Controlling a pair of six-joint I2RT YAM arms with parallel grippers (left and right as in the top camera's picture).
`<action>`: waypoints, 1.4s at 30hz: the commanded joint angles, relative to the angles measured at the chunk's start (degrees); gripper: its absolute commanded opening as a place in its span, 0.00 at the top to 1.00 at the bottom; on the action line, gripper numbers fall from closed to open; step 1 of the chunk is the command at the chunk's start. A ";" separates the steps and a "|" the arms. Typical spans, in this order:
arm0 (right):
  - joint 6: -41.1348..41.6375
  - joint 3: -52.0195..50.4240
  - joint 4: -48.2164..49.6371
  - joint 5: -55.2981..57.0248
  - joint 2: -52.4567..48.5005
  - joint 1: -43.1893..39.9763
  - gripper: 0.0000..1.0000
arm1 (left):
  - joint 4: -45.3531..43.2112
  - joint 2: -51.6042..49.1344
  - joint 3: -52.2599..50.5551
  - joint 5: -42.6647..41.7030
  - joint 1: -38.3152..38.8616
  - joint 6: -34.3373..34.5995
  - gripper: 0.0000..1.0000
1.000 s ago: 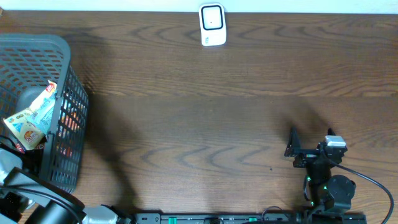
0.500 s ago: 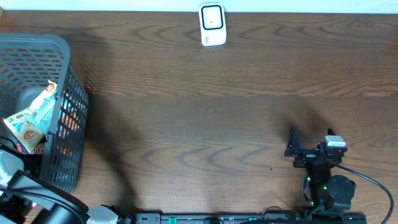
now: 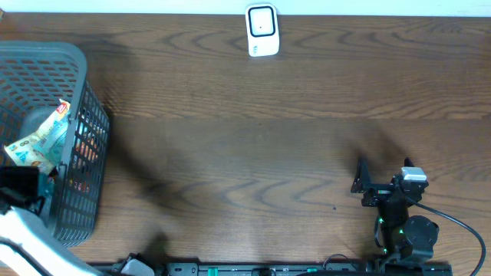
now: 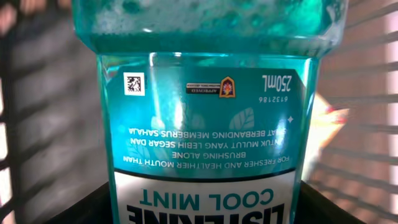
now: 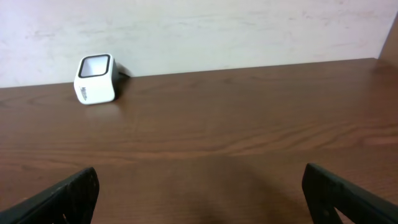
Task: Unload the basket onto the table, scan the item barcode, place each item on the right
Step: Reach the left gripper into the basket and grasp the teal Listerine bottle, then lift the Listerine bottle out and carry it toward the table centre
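A teal Listerine Cool Mint mouthwash bottle (image 4: 205, 124), the item, fills the left wrist view, its label upside down with a small square code (image 4: 134, 83) at upper left. My left gripper (image 4: 204, 208) is shut on the bottle, one black finger pressing each side of it. Seen from overhead, this gripper (image 3: 23, 190) is over the grey basket (image 3: 54, 54). The white scanner (image 3: 261, 31) stands at the table's far edge, also visible as the scanner (image 5: 95, 79) from the right wrist. My right gripper (image 3: 381, 172) rests open over bare wood at the near right.
A yellow and blue snack packet (image 3: 38, 142) leans inside the basket beside my left arm. Basket bars (image 4: 367, 124) stand close behind the bottle. A pale wall runs behind the table's far edge (image 5: 249, 65).
My left arm has risen and its jaws have narrowed onto the bottle. The snack packet shifted slightly. The right arm has not moved.
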State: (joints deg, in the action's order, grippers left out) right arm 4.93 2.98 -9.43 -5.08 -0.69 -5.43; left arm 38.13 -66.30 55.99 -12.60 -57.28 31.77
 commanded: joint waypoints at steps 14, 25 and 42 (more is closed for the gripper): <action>-0.74 -0.22 -0.07 0.48 0.31 0.28 0.01 | -23.87 17.42 3.19 -23.98 0.72 21.00 0.38; -0.74 -0.22 -0.07 0.48 0.31 0.28 0.01 | -35.15 16.09 3.17 -35.36 29.90 22.73 0.38; -0.74 -0.22 -0.07 0.46 0.31 0.28 0.01 | -18.86 -15.52 3.17 9.84 84.67 1.60 0.38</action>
State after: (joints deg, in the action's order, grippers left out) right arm 4.93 2.96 -9.41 -5.06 -0.69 -5.43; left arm 19.75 -78.13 57.56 -14.17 23.51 39.29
